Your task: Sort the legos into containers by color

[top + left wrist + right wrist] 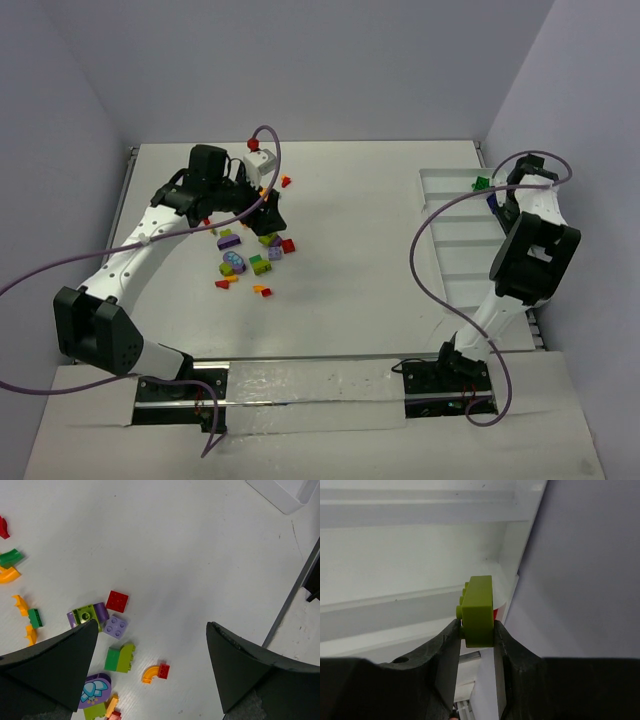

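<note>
Right wrist, right hand (pixel 475 627) pinching lime brick (pixel 479 607) above tray (pixel 395 550)

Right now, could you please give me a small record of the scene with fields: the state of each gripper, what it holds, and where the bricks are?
left gripper: open, empty, above the loose legos
right gripper: shut on a lime brick, over the white tray
in tray: green in the far compartment, blue in the next one, and a red piece
unsorted: red, orange, green, lime and purple pieces on the left part of the table
</note>
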Available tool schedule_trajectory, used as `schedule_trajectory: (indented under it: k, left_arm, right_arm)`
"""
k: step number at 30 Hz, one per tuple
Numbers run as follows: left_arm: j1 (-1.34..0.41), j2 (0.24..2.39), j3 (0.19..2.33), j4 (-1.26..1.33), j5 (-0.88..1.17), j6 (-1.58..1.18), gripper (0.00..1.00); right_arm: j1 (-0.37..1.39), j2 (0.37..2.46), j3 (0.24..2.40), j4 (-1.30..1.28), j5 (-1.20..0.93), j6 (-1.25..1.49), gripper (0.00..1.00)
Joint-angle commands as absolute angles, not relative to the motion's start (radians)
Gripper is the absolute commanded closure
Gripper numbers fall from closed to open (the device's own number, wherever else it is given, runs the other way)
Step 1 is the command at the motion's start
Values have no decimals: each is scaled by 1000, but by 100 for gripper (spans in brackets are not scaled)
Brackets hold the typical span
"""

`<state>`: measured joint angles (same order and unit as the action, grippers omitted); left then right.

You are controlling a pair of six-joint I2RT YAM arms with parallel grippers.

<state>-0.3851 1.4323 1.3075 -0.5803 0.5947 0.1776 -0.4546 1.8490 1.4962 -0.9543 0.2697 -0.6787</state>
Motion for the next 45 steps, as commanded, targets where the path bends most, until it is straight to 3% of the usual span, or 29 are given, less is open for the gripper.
schedule_trajectory:
  k: [1, 5, 9, 14, 20, 27, 34, 39, 45]
  left_arm:
    - [-387, 1433, 1333, -585, 578, 184, 1]
    - [-387, 1430, 1321, -578, 575, 183, 1]
    - [-385, 1423, 1312, -576, 560, 184, 1]
    - [-387, 1416, 1302, -560, 479, 166, 1]
    - [-380, 1389, 1276, -506, 363, 125, 1]
    - [-318, 1345, 1230, -424, 281, 32, 1]
    - [-272, 1355, 1191, -587, 286, 224, 1]
    - [-267, 1377, 1101, -680, 325, 383, 9]
    - [-267, 1426, 1080, -575, 321, 382, 19]
  right_arm:
    - [-468, 1899, 1526, -920, 320, -686, 100]
    - [-468, 1957, 1561, -933, 337, -677, 99]
    - [-468, 1984, 1577, -939, 363, -675, 85]
    - [-467, 1990, 1569, -934, 394, -679, 44]
    - [-449, 1954, 1562, -922, 414, -675, 28]
    - [-357, 1876, 1607, -998, 321, -635, 24]
    - [-157, 1787, 1683, -1082, 87, -543, 22]
    - [-31, 1781, 1749, -1125, -139, -447, 21]
    - [41, 1792, 1762, -1100, -323, -348, 21]
